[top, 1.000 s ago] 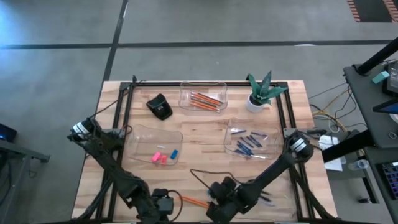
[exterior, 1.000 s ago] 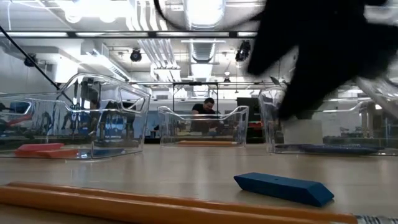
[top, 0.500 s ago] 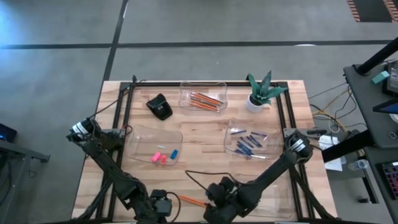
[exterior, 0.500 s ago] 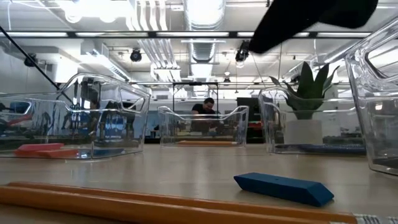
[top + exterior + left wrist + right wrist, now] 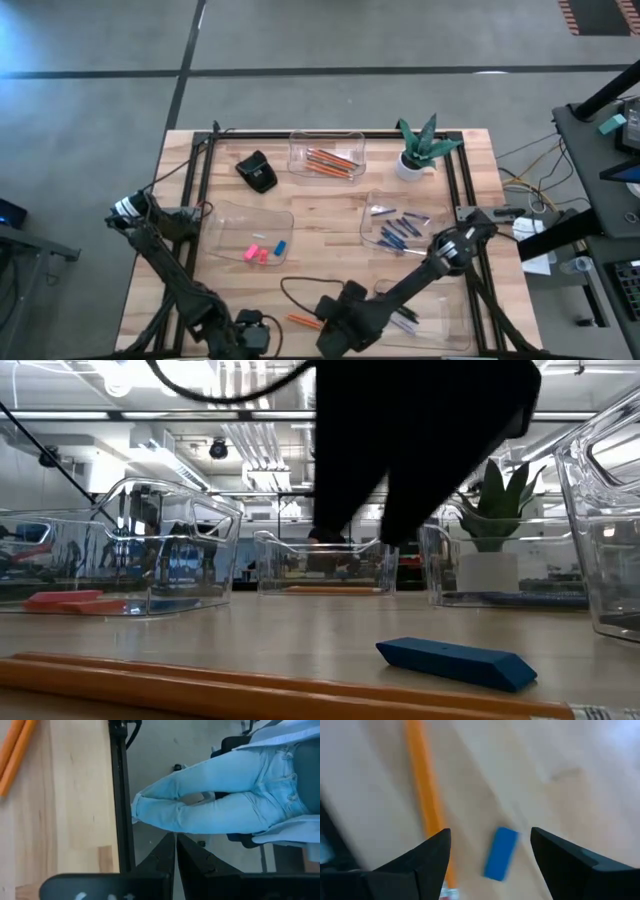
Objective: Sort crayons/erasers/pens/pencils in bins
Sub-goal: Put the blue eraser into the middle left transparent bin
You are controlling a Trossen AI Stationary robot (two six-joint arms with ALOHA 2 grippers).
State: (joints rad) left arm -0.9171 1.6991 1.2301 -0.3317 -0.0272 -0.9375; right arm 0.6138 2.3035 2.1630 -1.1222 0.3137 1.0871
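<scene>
The right tool (image 5: 490,852) is hanging with its two dark fingers spread wide, grasping nothing, over a small blue blocky eraser (image 5: 501,853) lying on the pale wooden tabletop (image 5: 560,775) beside a long thin orange pencil (image 5: 426,810). In the high view this tool (image 5: 338,330) is sitting at the lower centre of the frame, just right of the orange pencil (image 5: 303,322). In the low view the same blue eraser (image 5: 456,663) is lying at lower right, with the pencil (image 5: 250,690) stretching across the bottom edge.

The left tool (image 5: 250,335) is waiting at the bottom of the high view, left of centre, its fingers (image 5: 197,862) clenched together on nothing.

Four clear shallow plastic bins are standing on the tabletop: one at upper centre (image 5: 327,155) holding orange pencils, one at centre left (image 5: 245,235) holding pink and blue erasers, one at centre right (image 5: 403,225) holding blue sticks, and one at lower right (image 5: 445,320).
</scene>
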